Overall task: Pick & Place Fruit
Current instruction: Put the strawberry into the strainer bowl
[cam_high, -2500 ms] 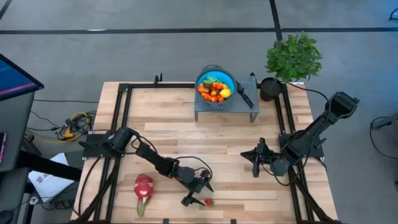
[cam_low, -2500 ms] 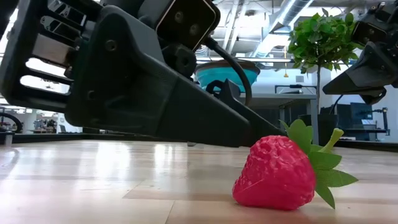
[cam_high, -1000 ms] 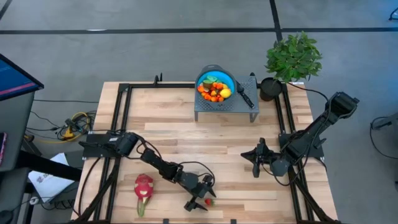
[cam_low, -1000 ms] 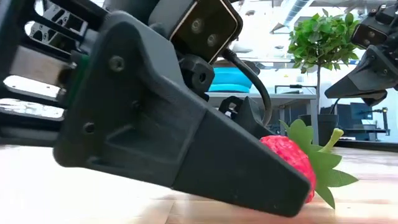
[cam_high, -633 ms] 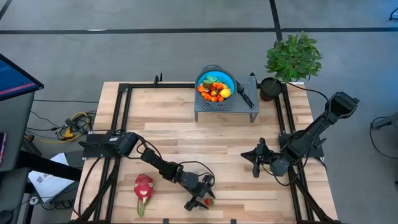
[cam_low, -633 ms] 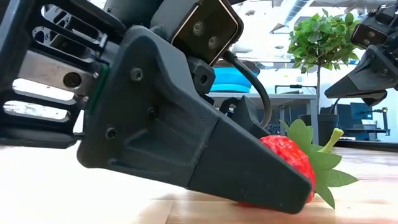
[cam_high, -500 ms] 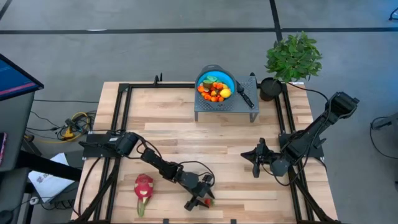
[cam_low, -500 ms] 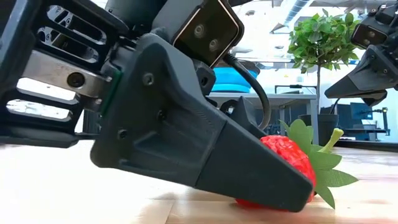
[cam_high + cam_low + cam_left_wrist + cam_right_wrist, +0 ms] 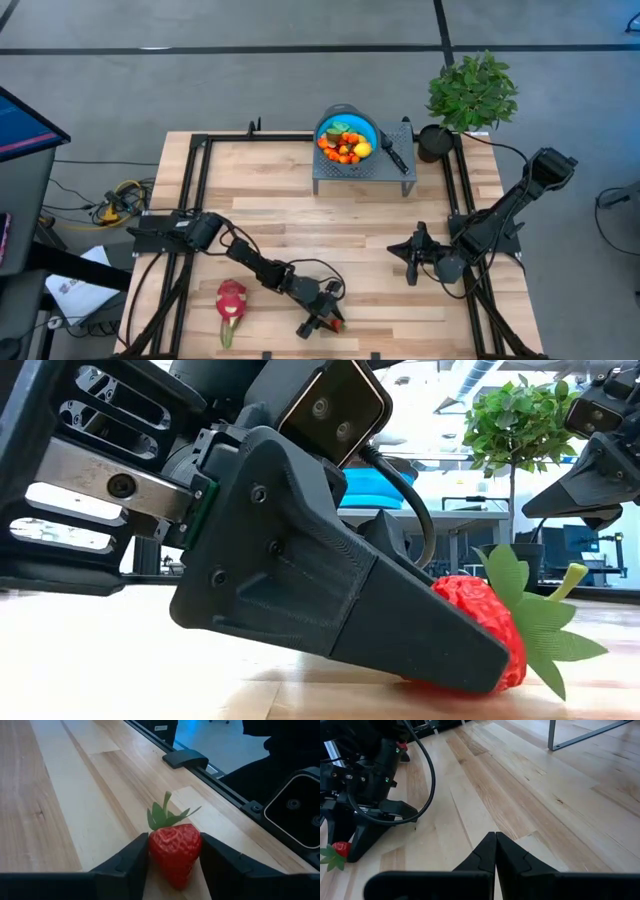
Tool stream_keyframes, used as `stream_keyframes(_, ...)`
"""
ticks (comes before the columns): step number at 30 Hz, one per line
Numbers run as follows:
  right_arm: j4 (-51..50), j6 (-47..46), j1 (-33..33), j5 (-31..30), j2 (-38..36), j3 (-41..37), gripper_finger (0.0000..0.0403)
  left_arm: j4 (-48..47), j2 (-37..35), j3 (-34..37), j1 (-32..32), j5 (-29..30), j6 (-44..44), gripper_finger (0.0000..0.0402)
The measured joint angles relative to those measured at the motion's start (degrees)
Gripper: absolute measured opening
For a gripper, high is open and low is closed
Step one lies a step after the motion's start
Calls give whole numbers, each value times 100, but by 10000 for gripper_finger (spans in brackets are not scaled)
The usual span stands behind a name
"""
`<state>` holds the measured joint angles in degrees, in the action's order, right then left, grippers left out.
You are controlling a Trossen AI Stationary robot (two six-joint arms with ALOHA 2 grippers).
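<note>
Dragon fruit (image 9: 231,299): lower left of high view, on tabletop, untouched; no risk yet.
Left gripper (image 9: 326,323): bottom centre, fingers pressed against both sides of strawberry (image 9: 174,851); fruit on tabletop.
Slip risk: grip low on tapered berry, could squirt out or roll on lift.
Bowl (image 9: 347,129): upper centre, heaped with fruit; overflow possible on drop.
Right gripper (image 9: 411,261): centre right, pressed together, idle.
</note>
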<state>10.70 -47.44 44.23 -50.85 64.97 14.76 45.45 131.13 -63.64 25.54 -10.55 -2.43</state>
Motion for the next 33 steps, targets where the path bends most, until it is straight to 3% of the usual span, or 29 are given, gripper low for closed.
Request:
stream_keyframes(4, -1, 0, 0, 0, 0, 0, 0, 12, 0, 2, 0, -1, -1, 164)
stream_keyframes(15, 0, 95, 0, 44, -1, 0, 0, 208, -163, 4, -45, -1, -300, 147)
stream_keyframes(27, -1, 153, 0, 135, -2, 0, 0, 214, -1512, 2, -508, 535, -276, 148)
stream_keyframes(33, -2, 245, 0, 135, -1, 0, 0, -64, -2311, 2, -1011, 966, 260, 147)
